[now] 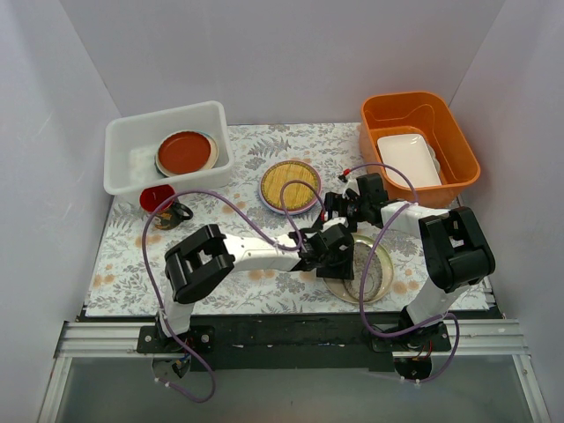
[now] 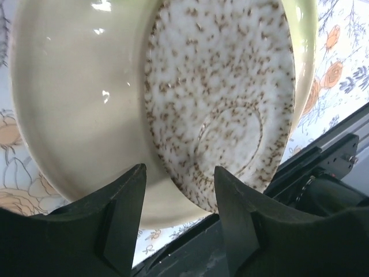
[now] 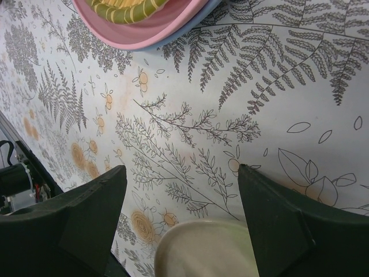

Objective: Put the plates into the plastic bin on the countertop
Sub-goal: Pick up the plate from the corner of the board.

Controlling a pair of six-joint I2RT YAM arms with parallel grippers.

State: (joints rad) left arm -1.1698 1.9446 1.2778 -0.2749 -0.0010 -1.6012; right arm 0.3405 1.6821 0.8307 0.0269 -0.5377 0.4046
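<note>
A speckled grey plate [image 1: 368, 275] lies on a pale yellow plate [image 1: 345, 291] at the front right of the countertop [image 1: 123, 264]. My left gripper [image 1: 332, 250] hovers open at their near-left rim. In the left wrist view it [image 2: 180, 190] straddles the edge of the speckled plate [image 2: 219, 98] and the yellow plate [image 2: 81, 109] without touching. My right gripper [image 1: 340, 210] is open and empty over bare countertop [image 3: 190, 121], between the yellow plate [image 3: 202, 251] and a woven-bamboo plate [image 1: 290, 183] on a stack [image 3: 138, 23]. The plastic bin [image 1: 123, 141] at the back left holds a red-brown plate [image 1: 183, 151] on a cream one.
An orange tub [image 1: 458, 141] at the back right holds a white rectangular dish [image 1: 408, 159]. A dark mug with a red inside stands just in front of the bin. White walls close in three sides.
</note>
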